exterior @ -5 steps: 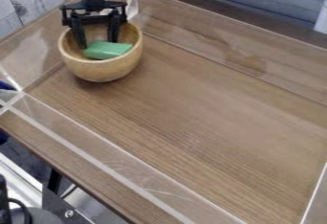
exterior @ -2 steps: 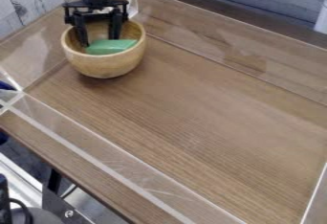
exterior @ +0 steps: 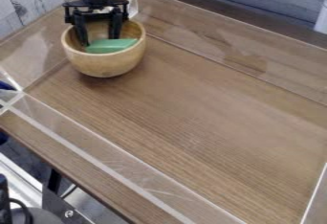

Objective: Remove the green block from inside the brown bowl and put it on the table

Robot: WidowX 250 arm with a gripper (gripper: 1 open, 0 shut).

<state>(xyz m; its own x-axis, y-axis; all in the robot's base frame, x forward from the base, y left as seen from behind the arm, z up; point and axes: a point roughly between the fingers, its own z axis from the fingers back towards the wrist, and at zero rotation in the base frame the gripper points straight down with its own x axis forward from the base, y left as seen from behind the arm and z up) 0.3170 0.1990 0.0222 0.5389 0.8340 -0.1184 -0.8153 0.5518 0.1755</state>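
The brown bowl (exterior: 105,61) stands on the table (exterior: 205,113) near its far left corner. Inside it lies the green block (exterior: 114,45), resting flat against the bowl's inner wall. My black gripper (exterior: 98,34) points down into the bowl from behind, its two fingers (exterior: 79,32) spread apart over the far end of the block. The jaws stand open. Whether the fingertips touch the block I cannot tell, though their ends show inside the bowl.
Clear acrylic walls (exterior: 217,46) edge the tabletop on all sides. Bare wood-grain surface stretches to the right and front of the bowl. The table's front edge (exterior: 90,175) drops off at the lower left.
The bowl and the block have shifted slightly compared with a second ago, the block now lying a little more to the right in the bowl. The gripper stays in place, still open.
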